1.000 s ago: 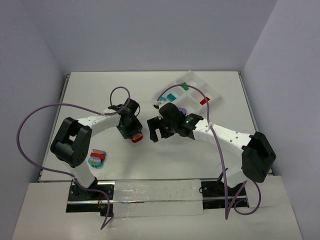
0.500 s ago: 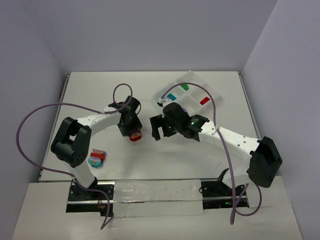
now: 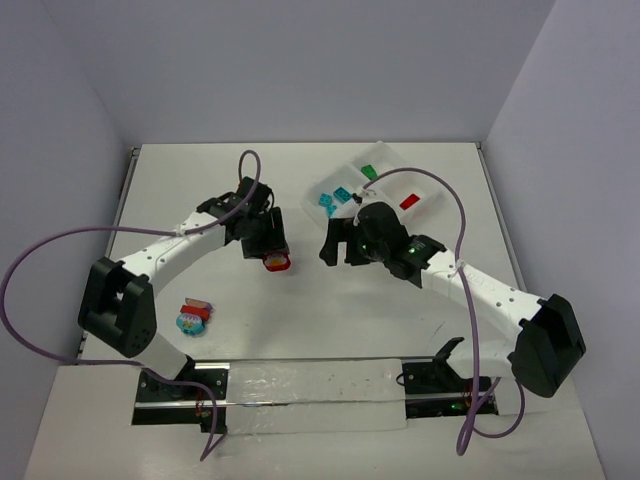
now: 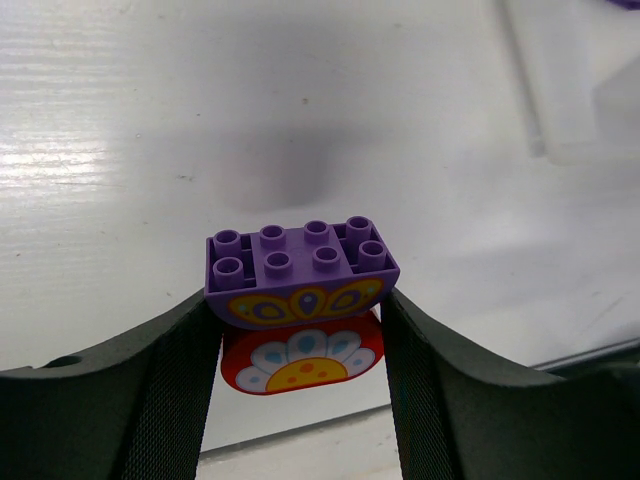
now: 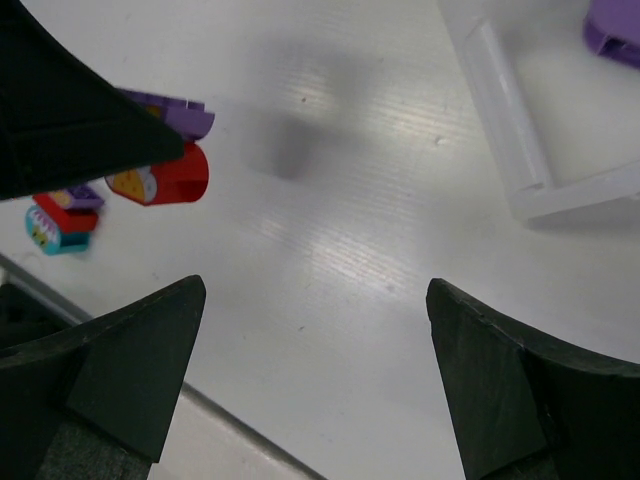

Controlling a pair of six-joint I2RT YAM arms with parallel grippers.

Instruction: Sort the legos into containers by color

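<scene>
My left gripper [image 4: 300, 345] is shut on a clump: a purple brick [image 4: 300, 262] stacked on a red brick [image 4: 303, 365], both with petal prints. It is held above the table left of centre [image 3: 276, 263]. My right gripper [image 5: 315, 370] is open and empty, just right of that clump [image 5: 165, 175], near the tray's near-left corner [image 3: 335, 240]. The clear tray [image 3: 432, 192] at the back right holds a green brick [image 3: 370, 172], a red brick [image 3: 409, 201] and teal bricks [image 3: 335, 198]. A purple brick [image 5: 615, 30] lies in a compartment behind the tray wall [image 5: 510, 130].
Another multicoloured clump [image 3: 190, 317] lies on the table at the near left, also in the right wrist view [image 5: 60, 215]. Purple cables loop over both arms. The walls stand close on the left, back and right.
My left gripper has lifted the clump higher. My right arm has swung right and back toward the tray, uncovering the teal bricks.
</scene>
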